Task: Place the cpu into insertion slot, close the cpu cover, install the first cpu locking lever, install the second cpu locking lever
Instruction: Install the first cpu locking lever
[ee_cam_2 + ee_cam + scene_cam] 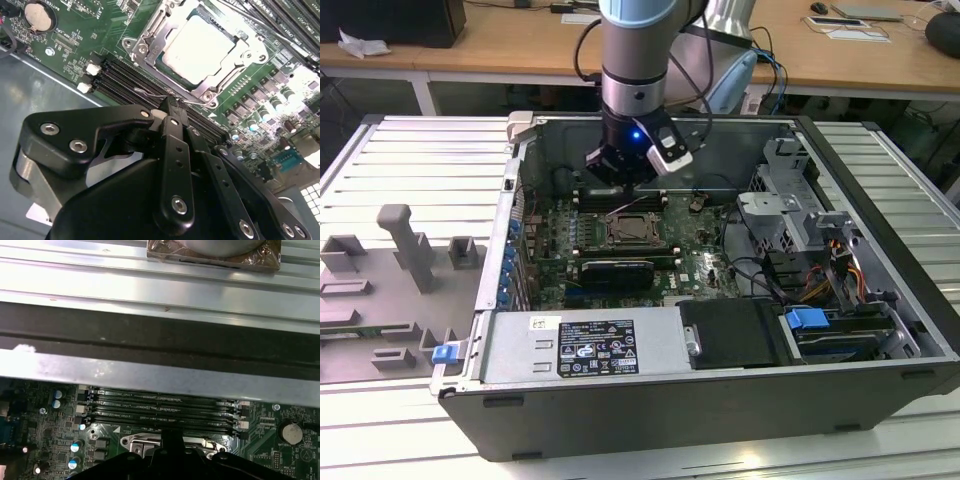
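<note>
An open computer case (620,410) is seen lying on a ridged metal table (400,150). The insertion slot (613,238) is set near the middle of the green motherboard (550,240) on the case floor. The arm (632,60) is lowered into the case from above. The gripper (625,180) is hung over the memory slots (620,198), just beside the insertion slot on its far side in the exterior view.

In the second wrist view the cpu cover (150,42) is shown folded flat over the insertion slot. The cpu (200,45) is seated inside the slot, and its pale face is framed by the cover's window. A thin wire locking lever (147,92) is raised at a slant from the slot's corner, its free end over the memory slots (125,77).

The gripper (169,106) is shown with its jaws drawn fully together, the tips set right at that wire. Whether the wire is pinched between them cannot be told. In the first wrist view the gripper (172,437) is seen at the slot's metal edge, with the memory slots (160,410) just beyond it.
</note>
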Robot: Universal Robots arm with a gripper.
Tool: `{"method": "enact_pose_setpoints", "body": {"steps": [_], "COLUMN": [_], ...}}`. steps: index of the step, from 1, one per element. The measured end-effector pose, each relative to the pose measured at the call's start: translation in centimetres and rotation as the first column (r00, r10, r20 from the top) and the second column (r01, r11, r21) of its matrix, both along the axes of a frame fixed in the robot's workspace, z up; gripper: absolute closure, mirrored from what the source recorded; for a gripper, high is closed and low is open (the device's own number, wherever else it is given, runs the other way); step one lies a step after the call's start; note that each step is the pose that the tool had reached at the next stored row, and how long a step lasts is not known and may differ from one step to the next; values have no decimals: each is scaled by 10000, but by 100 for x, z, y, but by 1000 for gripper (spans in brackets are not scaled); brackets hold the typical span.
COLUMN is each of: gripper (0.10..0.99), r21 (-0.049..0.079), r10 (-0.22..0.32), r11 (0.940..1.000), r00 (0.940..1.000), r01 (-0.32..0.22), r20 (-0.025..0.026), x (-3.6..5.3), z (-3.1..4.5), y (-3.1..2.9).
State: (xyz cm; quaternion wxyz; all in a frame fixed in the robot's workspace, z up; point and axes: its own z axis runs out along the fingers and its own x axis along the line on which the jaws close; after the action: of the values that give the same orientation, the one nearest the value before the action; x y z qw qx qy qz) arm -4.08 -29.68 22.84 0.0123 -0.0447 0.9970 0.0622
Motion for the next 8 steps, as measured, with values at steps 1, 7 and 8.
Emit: {"method": "enact_pose_setpoints", "body": {"steps": [1, 7, 8], "gripper": [980, 980, 980], "r21": [0, 0, 1], "r10": [0, 0, 0], "r11": [10000, 10000, 10000], "r00": [10000, 10000, 10000], "r01": [0, 0, 0], "r20": [0, 0, 0], "x": [8, 59, 70], "z": [-2, -25, -33], "y": [8, 32, 34]}}
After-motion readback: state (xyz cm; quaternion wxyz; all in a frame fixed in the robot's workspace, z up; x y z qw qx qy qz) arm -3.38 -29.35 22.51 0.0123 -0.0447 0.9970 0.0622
